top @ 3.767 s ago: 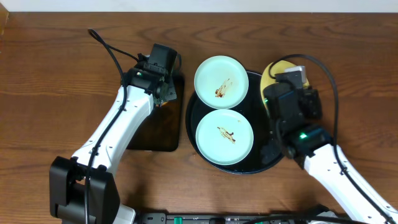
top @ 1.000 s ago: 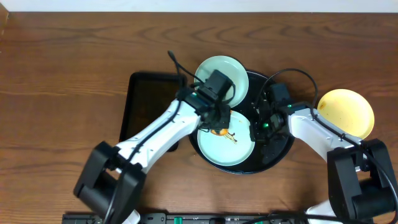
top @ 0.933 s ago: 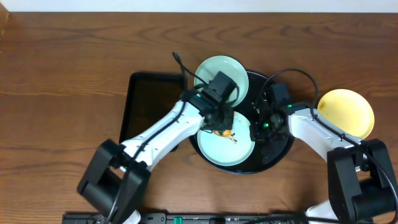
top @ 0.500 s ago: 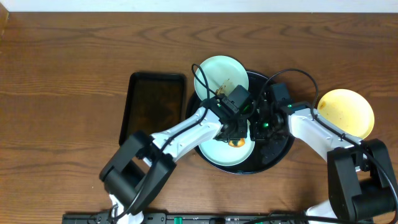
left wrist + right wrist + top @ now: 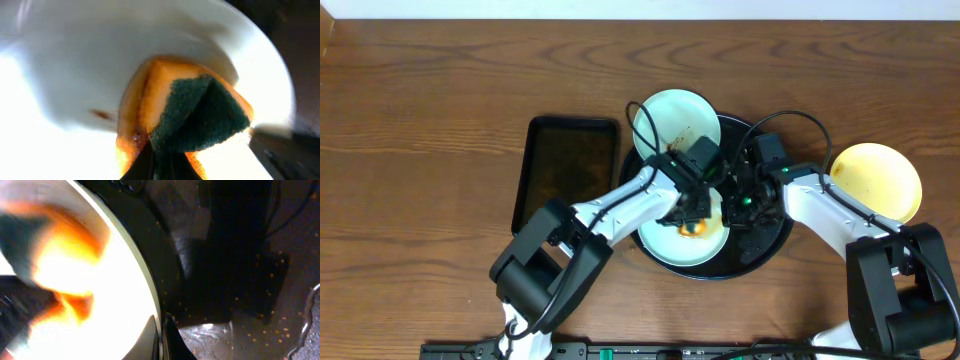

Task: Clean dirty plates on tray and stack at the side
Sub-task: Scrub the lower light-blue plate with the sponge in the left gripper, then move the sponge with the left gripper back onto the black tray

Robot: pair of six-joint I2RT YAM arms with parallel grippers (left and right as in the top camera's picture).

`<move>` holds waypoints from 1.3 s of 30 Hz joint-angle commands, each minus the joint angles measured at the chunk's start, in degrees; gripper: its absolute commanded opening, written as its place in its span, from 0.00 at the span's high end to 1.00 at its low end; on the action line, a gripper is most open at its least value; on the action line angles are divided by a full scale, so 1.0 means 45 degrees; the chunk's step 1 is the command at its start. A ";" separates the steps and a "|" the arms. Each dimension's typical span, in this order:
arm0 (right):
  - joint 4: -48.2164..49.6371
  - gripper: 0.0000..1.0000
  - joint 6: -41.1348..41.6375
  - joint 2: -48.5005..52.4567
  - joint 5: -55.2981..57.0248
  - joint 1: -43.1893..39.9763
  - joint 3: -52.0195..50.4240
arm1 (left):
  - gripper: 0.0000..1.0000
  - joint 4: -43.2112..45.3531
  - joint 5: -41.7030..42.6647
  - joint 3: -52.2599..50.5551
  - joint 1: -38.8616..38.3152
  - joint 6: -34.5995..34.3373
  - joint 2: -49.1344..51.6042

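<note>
The black round tray (image 5: pixel 740 262) holds two mint-blue plates. The rear one (image 5: pixel 665 112) carries brown smears and overlaps the tray's far rim. My left gripper (image 5: pixel 692 222) is shut on an orange and green sponge (image 5: pixel 195 115) and presses it onto the front plate (image 5: pixel 670 248), which shows white in the left wrist view (image 5: pixel 75 75). Brown sauce stains the sponge's edge. My right gripper (image 5: pixel 161 335) is shut on that plate's right rim (image 5: pixel 112 315), over the tray floor (image 5: pixel 225 270). The yellow plate (image 5: pixel 876 182) lies on the table, right of the tray.
A smaller black rectangular tray (image 5: pixel 565 170) lies left of the round tray, with nothing on it. Cables from both arms loop over the rear plate and the tray's back edge. Bare wooden table surrounds everything.
The yellow plate went from the tray's rim to the table on the right. My left gripper brought the sponge from the rectangular tray and slid it rightward across the front plate. My right gripper stays on the plate's rim.
</note>
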 commanded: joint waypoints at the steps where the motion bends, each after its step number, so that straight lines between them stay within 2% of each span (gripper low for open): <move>1: -0.0350 0.99 0.0267 0.0287 0.1103 0.0087 -0.0005 | 0.93 -0.0447 -0.2608 -0.0369 0.1268 0.0345 0.0384; 4: -0.0374 0.99 0.0277 0.0287 0.1103 0.0087 -0.0005 | 0.92 -0.0777 -0.2535 -0.0369 0.1783 0.0656 0.0039; 8: -0.0340 0.99 0.0267 0.0287 0.1098 0.0087 -0.0005 | 0.92 -0.1263 -0.1394 -0.0355 0.1938 0.1559 -0.1185; 9: -0.0330 0.94 0.0262 0.0287 0.1098 0.0087 -0.0005 | 0.93 -0.1302 -0.0937 -0.0355 0.1914 0.1933 -0.1690; 11: -0.0287 0.77 0.0267 0.0287 0.1093 0.0087 -0.0005 | 0.92 -0.1379 -0.0495 -0.0359 0.1914 0.2463 -0.2667; 16: -0.0029 0.68 0.0262 0.0287 0.1044 0.0087 -0.0005 | 0.93 -0.2113 -0.1705 -0.0359 0.2234 0.2701 -0.4818; 20: 0.0087 0.63 0.0267 0.0287 0.0996 0.0102 -0.0005 | 0.93 -0.2686 -0.2676 -0.0359 0.3021 0.2846 -0.5523; 27: 0.0044 0.72 0.0267 0.0291 0.0957 0.0476 -0.0019 | 0.93 -0.2924 -0.2642 -0.0374 0.5061 0.3332 -0.5129; 28: 0.0049 0.75 0.0267 0.0291 0.0967 0.0573 -0.0019 | 0.93 -0.2905 -0.2540 -0.0374 0.5333 0.3570 -0.5013; 32: 0.0083 0.98 0.0282 0.0291 0.1200 0.0884 -0.0019 | 0.93 -0.2905 -0.1205 -0.0374 0.6319 0.5056 -0.4197; 39: 0.0039 0.99 0.0743 0.0291 0.2103 0.0884 -0.0019 | 0.93 -0.2516 0.1384 -0.0374 0.7728 0.6659 -0.2545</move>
